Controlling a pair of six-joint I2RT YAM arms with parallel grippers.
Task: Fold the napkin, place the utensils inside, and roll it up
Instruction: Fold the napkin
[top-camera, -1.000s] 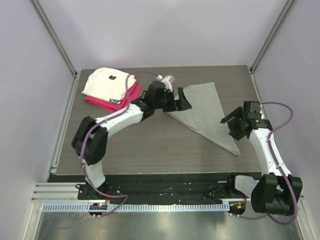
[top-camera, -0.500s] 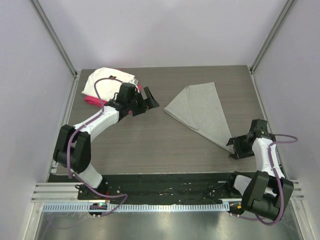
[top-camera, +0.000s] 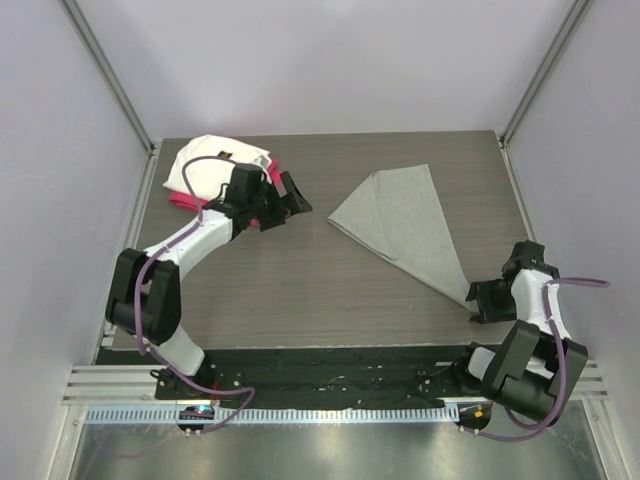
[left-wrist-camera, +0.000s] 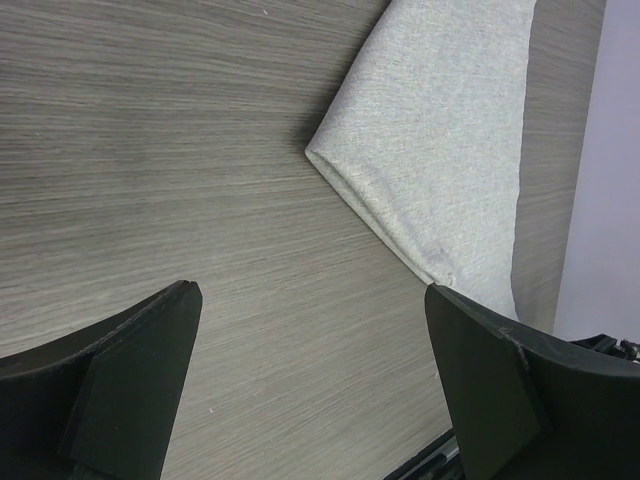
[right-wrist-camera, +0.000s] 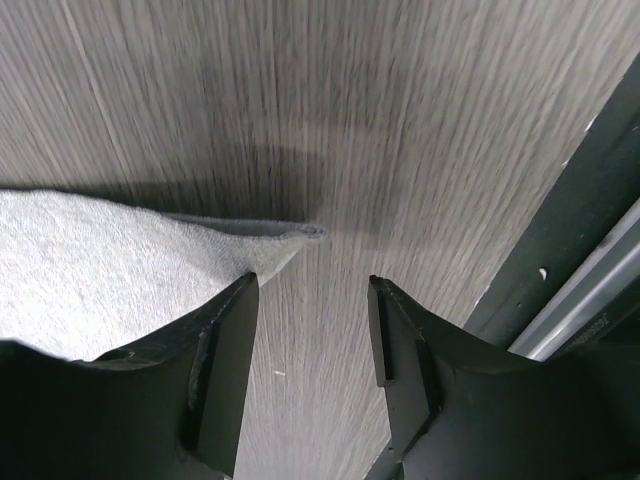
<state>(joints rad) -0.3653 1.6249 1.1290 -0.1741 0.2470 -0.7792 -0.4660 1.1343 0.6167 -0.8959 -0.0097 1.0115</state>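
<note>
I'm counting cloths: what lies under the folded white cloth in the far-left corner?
A magenta-red folded cloth peeks out beneath the white folded cloth along its near edge. The left arm covers the stack's right side; anything below the red cloth is hidden.

The left gripper (left-wrist-camera: 310, 300) looks down at a table (left-wrist-camera: 180, 150) of grey-brown wood with thin lines running across it. Its two black fingers (left-wrist-camera: 130, 390) stick up from the bottom corners, far apart, and only wood shows between them. The light-grey napkin (left-wrist-camera: 445, 150) lies flat at the top right. It is folded, with a thick edge and one corner pointing left. A pale purple wall (left-wrist-camera: 600, 200) stands on the right.
</note>
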